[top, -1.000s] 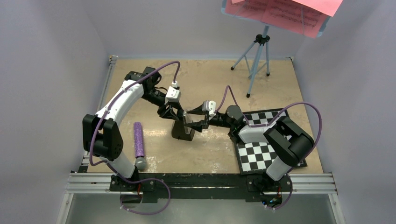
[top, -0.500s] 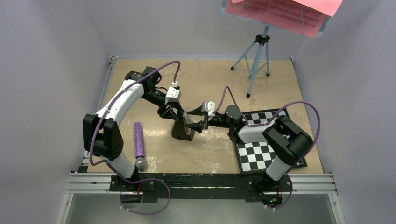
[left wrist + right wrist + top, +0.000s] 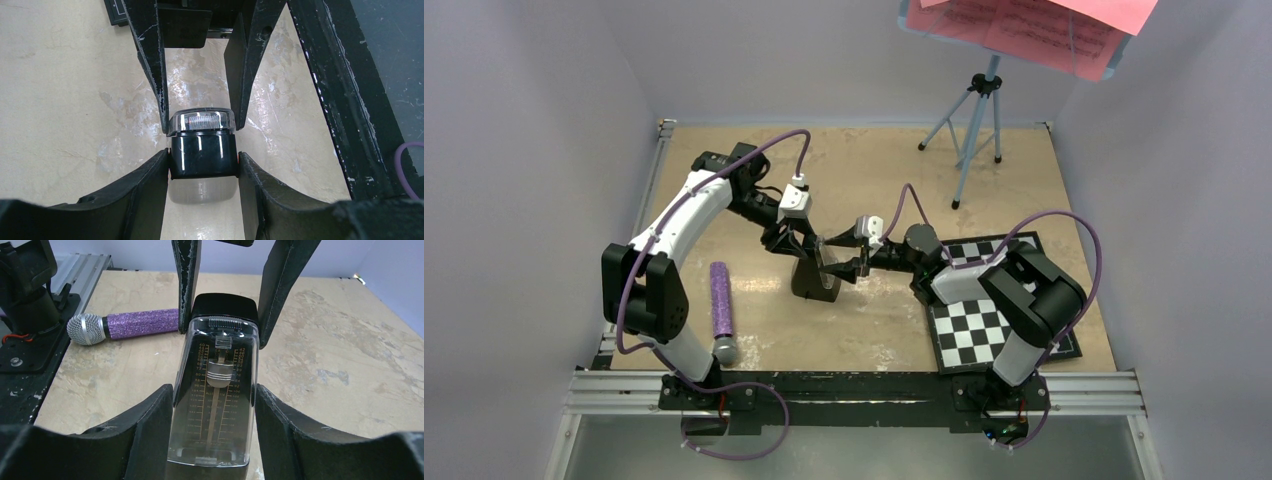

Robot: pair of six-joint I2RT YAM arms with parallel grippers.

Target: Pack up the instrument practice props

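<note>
At the left of the top view a purple mic (image 3: 721, 310) lies on the surface (image 3: 874, 180), well apart from the work. At centre the metronome (image 3: 816, 282) stands upright between both arms. The left gripper (image 3: 202, 156) has its fingers (image 3: 150, 185) closed onto the black body, touching both sides. The right gripper (image 3: 214, 390) comes from the opposite side, its fingers (image 3: 150, 425) narrowed onto the clear cover (image 3: 215, 440), apparently in contact on both flanks. The step looks like seating or securing that cover, so the left should simply brace the body while the right presses straight along the cover's axis. Twisting could cock the cover or tip the tall, narrow body. To the right lies a checkered board (image 3: 969, 340), partly under the right arm. At upper right the stand (image 3: 980, 120) rises out of frame, with pink pages (image 3: 1034, 30) cropped at the top edge. The metronome's base is cut off in the right wrist view, so I cannot tell whether the cover is fully home.
</note>
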